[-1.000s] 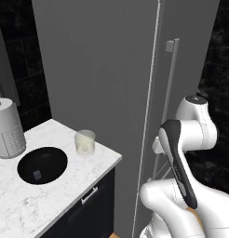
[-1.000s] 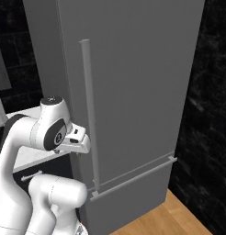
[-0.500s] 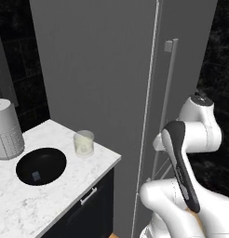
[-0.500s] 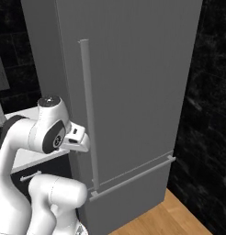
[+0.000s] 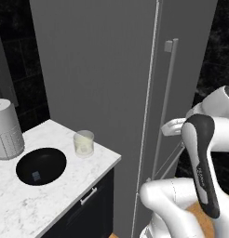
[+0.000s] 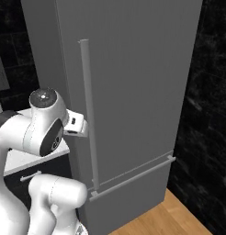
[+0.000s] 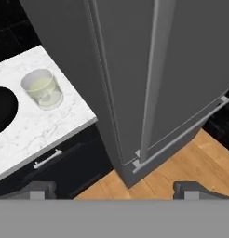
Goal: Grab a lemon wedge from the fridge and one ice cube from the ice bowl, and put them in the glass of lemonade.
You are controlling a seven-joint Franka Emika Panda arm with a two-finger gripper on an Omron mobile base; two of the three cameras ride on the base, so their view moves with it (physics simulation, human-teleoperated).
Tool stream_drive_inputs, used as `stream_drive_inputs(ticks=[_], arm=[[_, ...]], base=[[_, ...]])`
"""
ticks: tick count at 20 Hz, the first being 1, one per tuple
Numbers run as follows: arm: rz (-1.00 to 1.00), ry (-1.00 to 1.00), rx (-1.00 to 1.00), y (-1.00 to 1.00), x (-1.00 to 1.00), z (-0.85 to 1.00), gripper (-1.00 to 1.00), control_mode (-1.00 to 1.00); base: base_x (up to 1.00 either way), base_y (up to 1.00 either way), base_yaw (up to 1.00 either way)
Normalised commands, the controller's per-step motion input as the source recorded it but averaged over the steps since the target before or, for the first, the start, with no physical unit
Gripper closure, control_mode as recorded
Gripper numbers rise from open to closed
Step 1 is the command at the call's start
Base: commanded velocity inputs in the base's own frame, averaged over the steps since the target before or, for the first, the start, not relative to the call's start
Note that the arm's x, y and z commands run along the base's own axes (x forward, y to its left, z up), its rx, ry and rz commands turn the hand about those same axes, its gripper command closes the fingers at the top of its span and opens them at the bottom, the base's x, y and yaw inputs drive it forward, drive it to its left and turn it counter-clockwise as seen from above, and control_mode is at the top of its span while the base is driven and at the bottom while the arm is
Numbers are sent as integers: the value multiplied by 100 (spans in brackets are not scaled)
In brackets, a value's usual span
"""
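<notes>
The fridge [image 5: 102, 69] is a tall matte grey appliance, its door closed, with a long vertical bar handle [image 6: 89, 114]. My gripper [image 6: 80, 127] hovers just left of that handle at mid height, and in the hand view it [image 7: 115, 188] stands open with nothing between its fingertips [image 7: 42, 189]. The glass of lemonade [image 5: 84, 143] stands on the white marble counter [image 5: 65, 186] beside the fridge. To the glass's left lies the black ice bowl [image 5: 41, 166] with an ice cube [image 5: 36, 175] in it. The lemon wedge is hidden.
A white paper-towel roll [image 5: 7, 129] stands at the counter's back left. Dark cabinet fronts with a silver handle [image 7: 47, 159] run below the counter. A lower drawer bar [image 6: 133, 176] crosses the fridge's base above the wooden floor [image 7: 181, 162].
My hand has risen a little along the fridge handle and the arm's elbow has swung to the right. The jaws stay open; the counter things have not moved.
</notes>
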Motion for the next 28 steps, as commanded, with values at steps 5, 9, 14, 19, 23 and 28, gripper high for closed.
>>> stream_drive_inputs(ticks=[5,9,14,19,23,28], arm=[[30,-5,0,-58,87,69,-100,-100],[29,-7,9,-75,99,4,-100,-100],[18,-10,12,-31,62,-38,-100,-100],[15,-5,10,4,42,-47,-100,-100],[16,-18,17,11,37,-2,-100,-100],[12,-20,13,21,0,2,-100,-100]], base=[[0,0,0],[0,0,0],[0,0,0],[0,0,0],[0,0,0],[0,0,0]])
